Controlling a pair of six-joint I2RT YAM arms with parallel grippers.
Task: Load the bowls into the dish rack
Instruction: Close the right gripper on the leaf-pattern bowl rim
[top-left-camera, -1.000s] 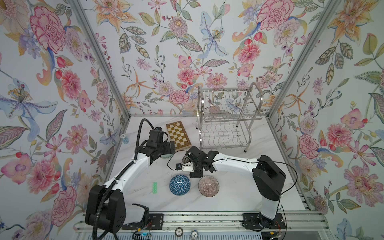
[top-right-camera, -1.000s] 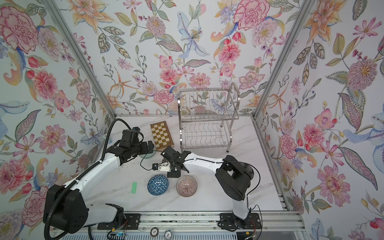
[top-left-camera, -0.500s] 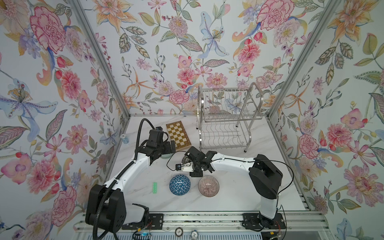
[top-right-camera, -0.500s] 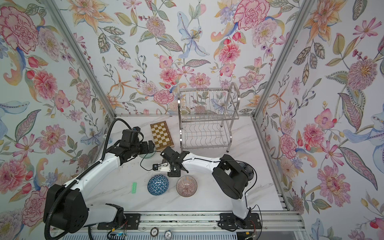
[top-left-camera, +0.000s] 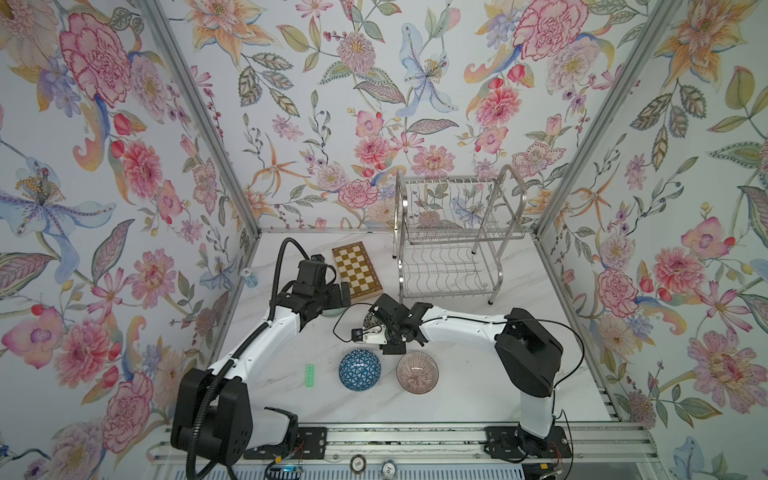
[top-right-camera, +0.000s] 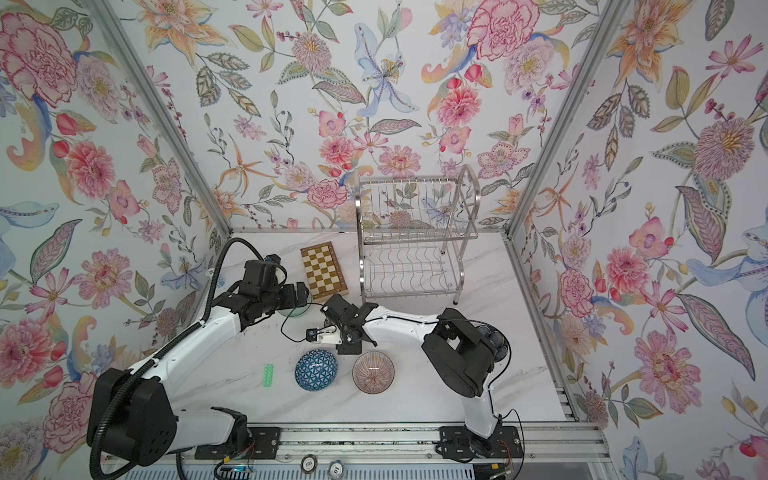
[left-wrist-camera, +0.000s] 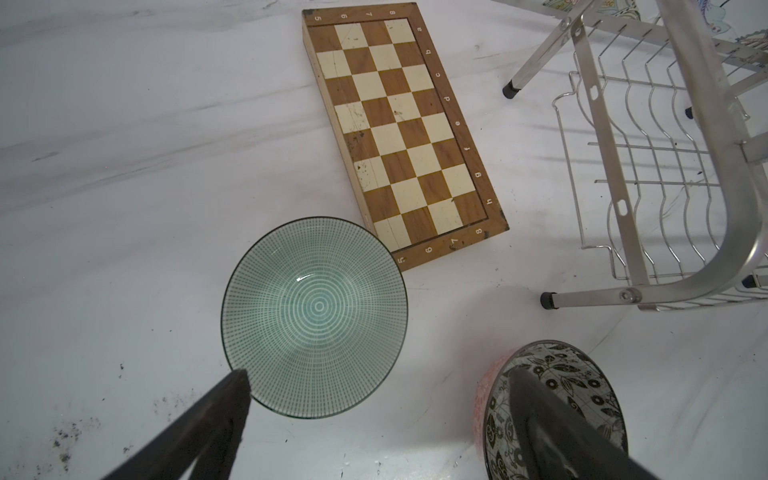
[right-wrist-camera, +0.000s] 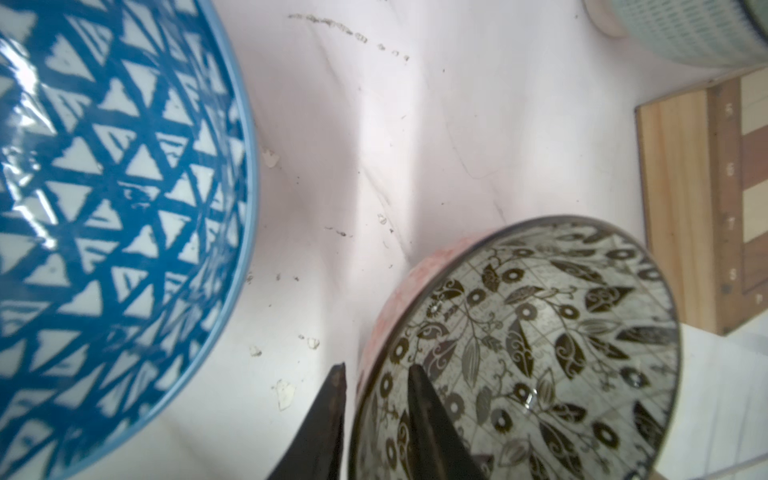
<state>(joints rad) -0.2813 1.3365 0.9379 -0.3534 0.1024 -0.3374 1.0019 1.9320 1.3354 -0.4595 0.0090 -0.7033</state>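
Your right pincer (right-wrist-camera: 376, 368) straddles the rim of the black-and-white floral bowl (right-wrist-camera: 540, 332). One finger is inside the bowl and the other is outside by its pink wall, with the jaws standing narrow. A thin sliver shows at the outer finger, so you cannot tell from here whether they bite.

Your left pincer (left-wrist-camera: 376, 374) hangs spread wide and empty above the mint green bowl (left-wrist-camera: 316, 316), one fingertip at its rim in the left wrist view.

Out from the grasp, the blue triangle bowl (right-wrist-camera: 104, 187) sits near the floral one. The pinkish bowl (top-left-camera: 417, 371) is just beside the blue one, both toward the front of the table (top-left-camera: 457, 399). The chessboard (left-wrist-camera: 399, 124) lies close by the mint bowl. The dish rack (top-left-camera: 440, 274) stands at the back, its near front foot close to the floral bowl, with no bowl on either tier.

I judge you are at the pick-up of the first bowl, with nothing loaded yet. Before lifting, confirm that the jaws are firmly on the rim, since glazed ceramic pinched at the edge may slip or swing. Then raise the bowl straight up, clear of the blue bowl and the left arm. Carry it back to the rack and tip it on edge into a slot.
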